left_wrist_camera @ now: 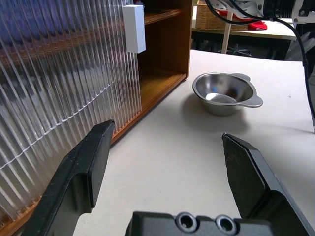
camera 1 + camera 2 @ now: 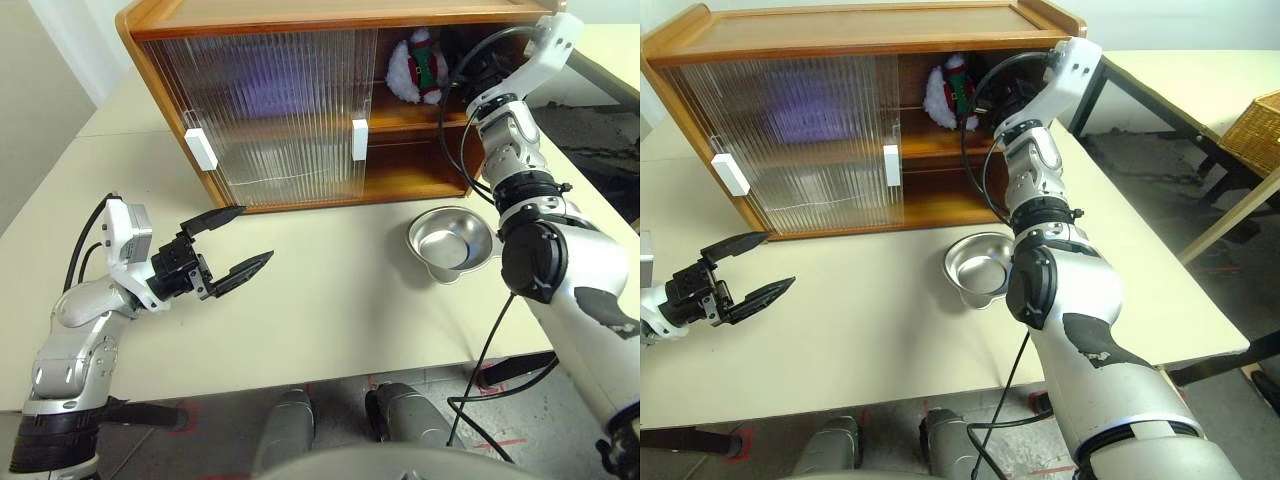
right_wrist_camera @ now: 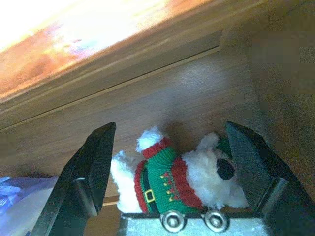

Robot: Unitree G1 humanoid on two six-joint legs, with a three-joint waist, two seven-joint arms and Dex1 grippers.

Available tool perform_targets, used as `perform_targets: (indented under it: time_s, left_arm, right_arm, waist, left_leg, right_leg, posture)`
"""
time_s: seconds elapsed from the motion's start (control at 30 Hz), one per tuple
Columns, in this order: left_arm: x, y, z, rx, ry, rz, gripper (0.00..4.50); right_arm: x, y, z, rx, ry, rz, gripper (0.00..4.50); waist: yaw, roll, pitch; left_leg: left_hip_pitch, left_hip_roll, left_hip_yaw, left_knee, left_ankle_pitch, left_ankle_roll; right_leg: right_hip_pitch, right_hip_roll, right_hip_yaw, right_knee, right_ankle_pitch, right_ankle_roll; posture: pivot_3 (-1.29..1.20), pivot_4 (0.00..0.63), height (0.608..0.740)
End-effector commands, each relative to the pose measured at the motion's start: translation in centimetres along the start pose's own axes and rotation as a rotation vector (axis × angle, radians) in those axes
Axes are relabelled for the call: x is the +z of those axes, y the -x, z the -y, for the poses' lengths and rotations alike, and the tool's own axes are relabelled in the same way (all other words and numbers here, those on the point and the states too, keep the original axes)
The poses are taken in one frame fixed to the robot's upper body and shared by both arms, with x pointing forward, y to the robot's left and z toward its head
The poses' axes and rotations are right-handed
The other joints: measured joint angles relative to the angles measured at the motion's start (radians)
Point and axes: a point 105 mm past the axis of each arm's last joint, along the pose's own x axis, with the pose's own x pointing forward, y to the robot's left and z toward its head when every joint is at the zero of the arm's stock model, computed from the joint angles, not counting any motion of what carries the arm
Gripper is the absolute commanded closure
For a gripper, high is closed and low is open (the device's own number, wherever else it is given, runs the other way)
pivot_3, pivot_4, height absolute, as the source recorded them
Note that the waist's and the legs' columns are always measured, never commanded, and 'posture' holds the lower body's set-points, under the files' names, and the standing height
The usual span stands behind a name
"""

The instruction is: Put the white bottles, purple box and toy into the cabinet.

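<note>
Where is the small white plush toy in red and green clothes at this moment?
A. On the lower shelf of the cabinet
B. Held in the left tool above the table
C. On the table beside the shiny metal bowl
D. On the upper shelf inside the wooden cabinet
D: the small white plush toy in red and green clothes sits on the upper shelf of the orange-brown wooden cabinet, between the open fingers of the right tool.

The toy point(image 3: 172, 179) lies between the right gripper's point(image 3: 170, 162) spread fingers point(image 3: 91, 167).

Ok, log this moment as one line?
right hand: open, inside cabinet upper shelf | toy: on shelf, between fingers | left hand: open, empty, over table
</note>
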Motion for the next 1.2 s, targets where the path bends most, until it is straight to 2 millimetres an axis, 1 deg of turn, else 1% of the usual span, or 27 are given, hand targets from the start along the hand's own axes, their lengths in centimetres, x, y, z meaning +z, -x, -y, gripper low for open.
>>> perform_targets:
  time_s: [0.03,0.17,0.3,0.43,0.6,0.7,0.83,0.87,0.93,1.03,1.07,1.13,1.2]
  left_arm:
    - [-0.1,-0.3,0.5,-0.024,0.002,-0.004,0.0]
    - [0.0,-0.4,0.6,-0.027,0.001,-0.002,0.0]
    - [-0.1,-0.5,0.5,-0.028,0.002,-0.002,0.0]
    - [-0.3,-0.4,0.4,-0.029,0.004,-0.002,0.0]
    - [-0.7,-0.3,0.5,-0.031,0.01,-0.001,0.0]
    - [-1.0,-0.1,0.4,-0.035,0.013,0.0,0.0]
    - [-1.2,-0.1,0.3,-0.036,0.009,0.002,0.0]
    - [-1.2,0.0,0.2,-0.035,0.008,0.003,0.0]
    - [-1.3,0.0,0.1,-0.034,0.005,0.002,0.0]
    - [-1.4,0.2,0.1,-0.03,0.003,0.004,0.0]
    - [-1.4,0.2,0.1,-0.029,0.002,0.004,0.0]
    - [-1.5,0.2,0.2,-0.027,0.003,0.004,0.0]
    - [-1.6,0.3,0.2,-0.024,0.002,0.005,0.0]
  right_arm:
    - [-0.4,0.5,0.5,0.013,0.021,-0.027,0.02]
    - [-0.8,0.8,0.0,0.082,0.036,-0.056,0.02]
    - [-1.0,1.4,-1.2,0.206,0.013,-0.066,0.02]
    - [-0.6,2.7,-1.9,0.31,-0.004,-0.055,0.02]
    - [0.1,5.3,-2.0,0.384,-0.005,-0.09,0.02]
    - [0.3,7.5,-2.2,0.457,-0.034,-0.145,0.02]
    - [-0.1,10.5,-2.2,0.538,-0.075,-0.249,0.02]
    - [-0.1,11.3,-2.2,0.555,-0.098,-0.271,0.02]
    - [0.3,12.9,-2.3,0.597,-0.194,-0.289,0.02]
    - [0.9,14.2,-1.2,0.556,-0.275,-0.287,0.02]
    - [1.0,14.6,-0.7,0.538,-0.292,-0.292,0.02]
    - [1.1,15.4,0.0,0.515,-0.331,-0.314,0.02]
    - [0.9,16.7,1.0,0.481,-0.362,-0.368,0.02]
  waist:
    - [0.0,0.0,0.0]
    - [0.0,0.0,0.0]
    - [-0.002,0.0,0.0]
    - [-0.002,0.0,0.0]
    - [-0.002,0.0,0.0]
    - [-0.002,0.0,0.0]
    - [-0.004,0.0,0.0]
    - [-0.004,0.0,0.0]
    - [-0.004,0.0,0.0]
    - [-0.003,0.0,0.0]
    - [-0.003,0.0,0.0]
    - [-0.001,0.0,0.0]
    - [0.001,-0.001,0.0]
  left_leg:
    - [0.0,0.0,0.0,0.0,0.0,0.0]
    - [0.0,0.0,0.0,0.0,0.0,0.0]
    - [0.0,0.0,0.001,0.0,0.0,0.0]
    - [0.0,0.0,0.001,0.0,0.0,0.0]
    - [0.0,0.0,0.002,0.001,0.0,0.0]
    - [0.001,-0.001,0.002,0.001,0.0,0.0]
    - [0.003,-0.004,0.003,0.003,0.001,-0.001]
    - [0.004,-0.01,0.003,0.003,0.001,-0.001]
    - [0.004,-0.011,0.003,0.003,0.003,-0.001]
    - [0.005,-0.013,0.003,0.004,0.005,-0.001]
    - [0.005,-0.013,0.003,0.004,0.007,-0.002]
    - [0.005,-0.013,0.003,0.004,0.008,-0.003]
    - [0.006,-0.014,0.003,0.004,0.009,-0.002]
  right_leg:
    - [0.0,0.0,0.0,0.0,0.0,0.0]
    - [0.0,0.0,0.0,0.0,0.0,0.0]
    - [0.0,0.0,0.0,0.0,0.0,0.0]
    - [0.0,0.001,0.0,0.0,0.001,0.001]
    - [0.001,0.001,0.0,0.0,0.001,0.002]
    - [0.002,0.001,0.0,0.0,0.001,0.002]
    - [0.004,0.003,0.001,0.0,0.0,0.002]
    - [0.005,0.003,0.001,0.0,0.0,0.003]
    - [0.007,0.003,0.001,0.0,0.0,0.004]
    - [0.008,0.003,0.001,0.0,-0.002,0.008]
    - [0.008,0.003,0.001,0.0,-0.004,0.013]
    - [0.009,0.002,0.001,0.0,-0.004,0.015]
    - [0.01,0.001,0.001,0.0,-0.004,0.015]
  posture:
    - [-0.04,0.063,0.74]
    - [-0.04,0.06,0.74]
    - [-0.04,0.059,0.74]
    - [-0.05,0.058,0.74]
    - [-0.05,0.057,0.74]
    - [-0.05,0.053,0.74]
    - [-0.05,0.053,0.74]
    - [-0.05,0.053,0.74]
    - [-0.05,0.053,0.74]
    - [-0.04,0.053,0.74]
    - [-0.04,0.053,0.74]
    - [-0.03,0.053,0.74]
    - [-0.03,0.052,0.74]
